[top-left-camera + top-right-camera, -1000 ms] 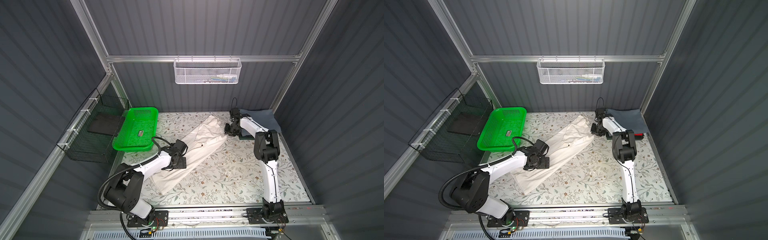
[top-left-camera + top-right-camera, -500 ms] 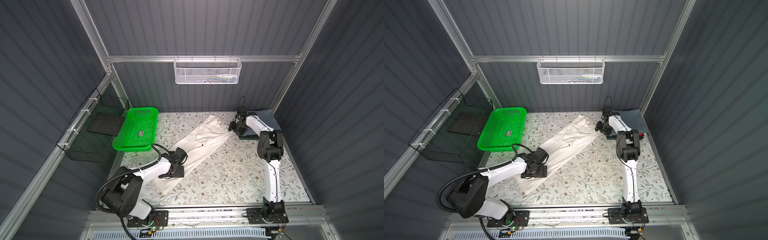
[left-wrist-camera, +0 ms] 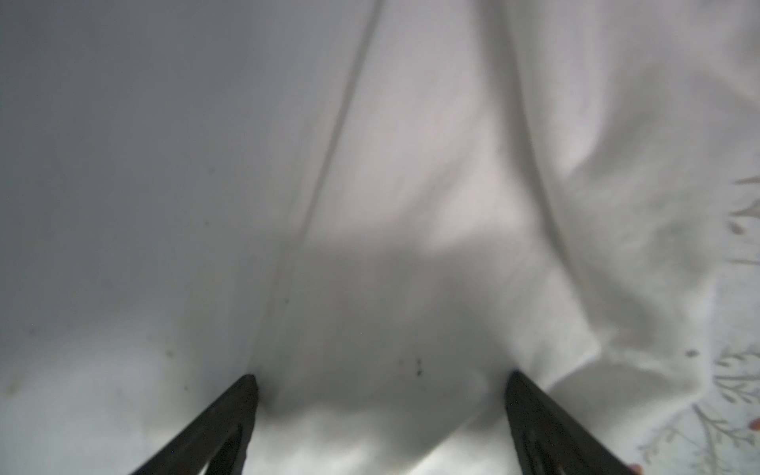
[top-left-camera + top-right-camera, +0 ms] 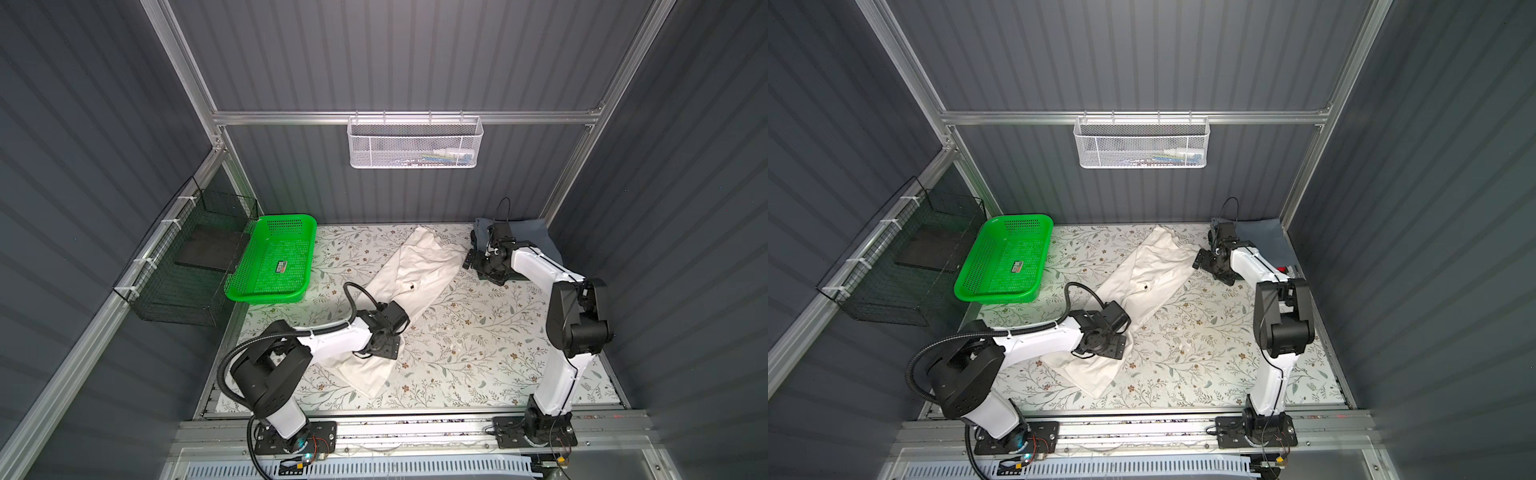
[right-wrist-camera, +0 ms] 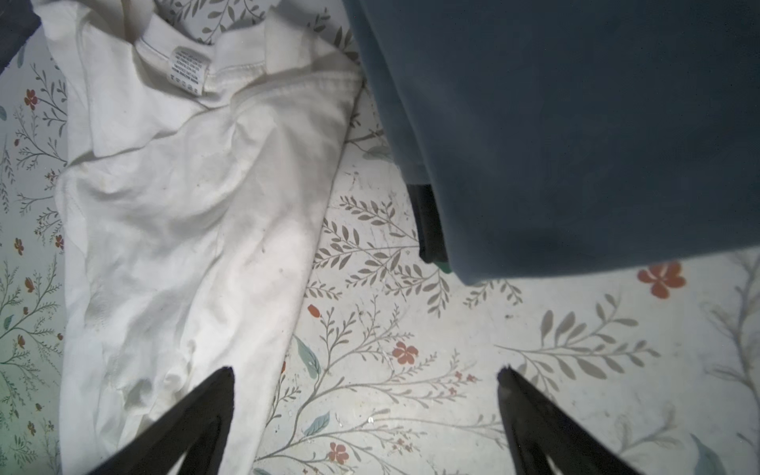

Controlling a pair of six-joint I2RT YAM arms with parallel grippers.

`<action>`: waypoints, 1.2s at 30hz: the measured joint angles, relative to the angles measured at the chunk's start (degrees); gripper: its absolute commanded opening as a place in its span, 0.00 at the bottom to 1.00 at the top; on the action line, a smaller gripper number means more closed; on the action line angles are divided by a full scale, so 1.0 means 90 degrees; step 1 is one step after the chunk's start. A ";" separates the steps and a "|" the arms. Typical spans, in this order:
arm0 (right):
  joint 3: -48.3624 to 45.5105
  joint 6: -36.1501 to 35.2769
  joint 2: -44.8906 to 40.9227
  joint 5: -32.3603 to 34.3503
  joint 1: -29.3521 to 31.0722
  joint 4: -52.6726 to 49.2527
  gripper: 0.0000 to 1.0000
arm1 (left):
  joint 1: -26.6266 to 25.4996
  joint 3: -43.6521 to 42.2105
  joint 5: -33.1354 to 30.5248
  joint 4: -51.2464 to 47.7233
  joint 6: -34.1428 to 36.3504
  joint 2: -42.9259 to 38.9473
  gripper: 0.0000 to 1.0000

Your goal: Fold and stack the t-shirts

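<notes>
The cream-white tee [image 4: 415,274] lies diagonally across the floral surface [image 4: 478,332]. The left claw [image 3: 380,378] stands wide over its near end. The right claw [image 5: 366,370], also wide, hovers beside its collar, near the folded slate-blue tee [image 5: 575,123].

Floral-patterned surface [image 4: 478,332], green perforated basket [image 4: 266,296] at its far left corner with a small label [image 4: 282,267] inside, black wire basket [image 4: 174,303] on the left wall [image 4: 104,166] just beside it, white mesh basket [image 4: 374,145] hung on the back rail [image 4: 291,117], contents indistinct.
</notes>
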 measured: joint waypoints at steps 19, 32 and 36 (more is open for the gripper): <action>-0.1168 0.0277 -0.0418 -0.0551 -0.0007 0.0580 0.99 | -0.0437 0.1717 -0.0141 -0.0559 0.1214 0.0733 1.00; -0.3878 0.0799 -0.2256 -0.0716 -0.0007 0.1260 0.99 | 0.0911 0.4114 -0.0034 0.0129 0.1727 0.2215 1.00; -0.4357 0.0918 -0.2669 -0.0736 -0.0005 0.1484 0.99 | 0.1316 0.4731 0.0002 0.0306 0.1783 0.2929 0.94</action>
